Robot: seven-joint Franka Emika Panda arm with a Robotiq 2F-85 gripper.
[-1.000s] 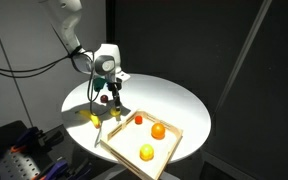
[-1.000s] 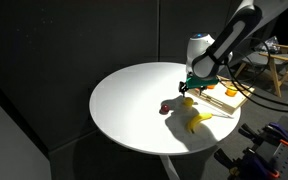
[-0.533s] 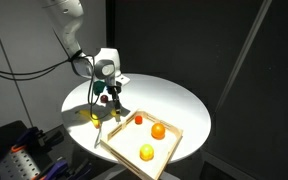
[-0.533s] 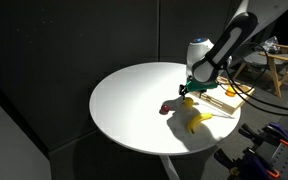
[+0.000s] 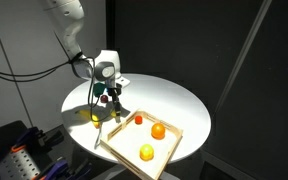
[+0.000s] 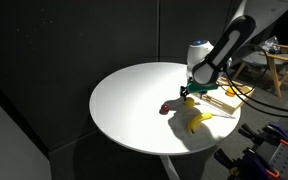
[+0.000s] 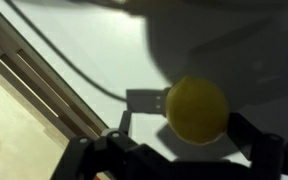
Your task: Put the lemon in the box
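The lemon [image 7: 196, 108] is small, round and pale yellow. It lies on the white table between my gripper's fingers, near the right finger, with a gap to the left finger. My gripper [image 7: 184, 130] is open around it. In both exterior views the gripper [image 5: 112, 95] [image 6: 191, 92] hangs low over the table beside the box, with the lemon [image 6: 188, 101] under it. The box [image 5: 127, 137] [image 6: 220, 98] is a shallow light-wood tray, and its rim [image 7: 44, 85] shows at the left of the wrist view.
The box holds a larger yellow fruit [image 5: 146, 152], an orange [image 5: 158, 130] and a small red thing [image 5: 139, 118]. A banana [image 5: 92, 116] [image 6: 197, 121] and a small red object [image 6: 164, 109] lie on the round table [image 6: 134, 100] near the gripper.
The arm has shifted only very slightly. The lemon and the other fruits have stayed in place.
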